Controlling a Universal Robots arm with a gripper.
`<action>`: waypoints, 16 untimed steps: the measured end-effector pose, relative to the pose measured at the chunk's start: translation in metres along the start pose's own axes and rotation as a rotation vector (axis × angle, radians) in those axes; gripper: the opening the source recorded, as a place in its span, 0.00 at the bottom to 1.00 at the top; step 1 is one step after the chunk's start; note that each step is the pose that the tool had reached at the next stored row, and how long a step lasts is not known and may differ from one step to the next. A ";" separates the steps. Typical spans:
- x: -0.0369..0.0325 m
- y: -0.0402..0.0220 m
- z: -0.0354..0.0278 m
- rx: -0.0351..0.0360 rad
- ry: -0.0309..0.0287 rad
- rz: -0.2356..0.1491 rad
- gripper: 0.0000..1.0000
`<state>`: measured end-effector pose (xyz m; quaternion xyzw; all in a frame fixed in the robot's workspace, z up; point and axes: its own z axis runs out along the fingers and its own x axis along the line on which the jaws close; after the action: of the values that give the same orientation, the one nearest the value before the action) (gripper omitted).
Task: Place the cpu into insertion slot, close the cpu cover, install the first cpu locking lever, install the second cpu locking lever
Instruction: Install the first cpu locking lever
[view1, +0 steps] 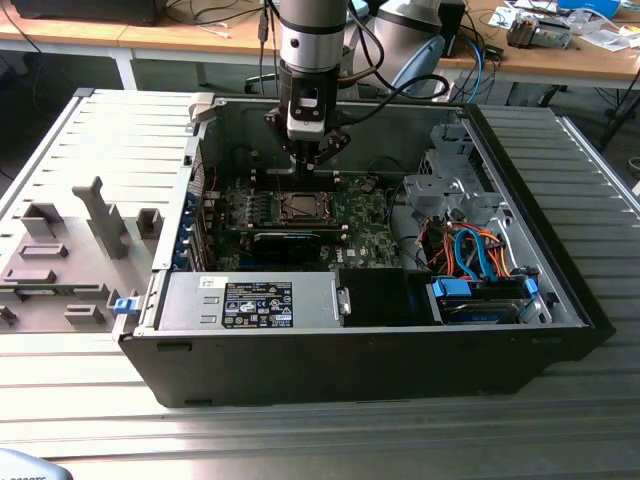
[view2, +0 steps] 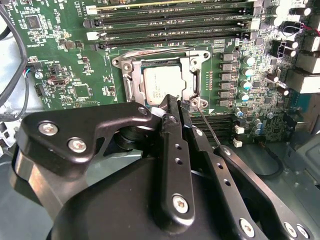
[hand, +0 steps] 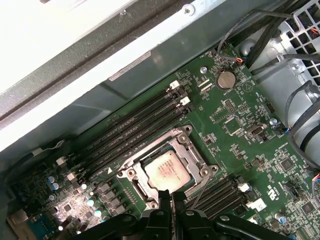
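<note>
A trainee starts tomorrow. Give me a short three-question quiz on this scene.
1. True or false: the cpu lies framed by the cpu cover.
2. The gripper is nearest to: A) the blue cables; B) the cpu cover; C) the power supply.
3. Fill in: the motherboard is ____ in colour.
Key: 1 true; 2 B; 3 green.

Memory slots (hand: 135, 131) flank insertion slot (hand: 196, 157); case wall (hand: 150, 70) near.

Exterior view down into the open case (view1: 350, 365); both wrist views close above the cpu (view2: 162, 84) (hand: 167, 171)
</note>
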<state>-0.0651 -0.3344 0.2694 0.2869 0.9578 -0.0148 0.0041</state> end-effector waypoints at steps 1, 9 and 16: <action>0.0000 0.0000 0.0000 -0.0001 0.0000 -0.002 0.16; 0.0000 0.0000 0.0000 -0.0002 -0.0002 -0.008 0.16; 0.0000 0.0000 0.0000 -0.0003 -0.0004 -0.013 0.16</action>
<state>-0.0651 -0.3344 0.2694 0.2806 0.9597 -0.0148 0.0042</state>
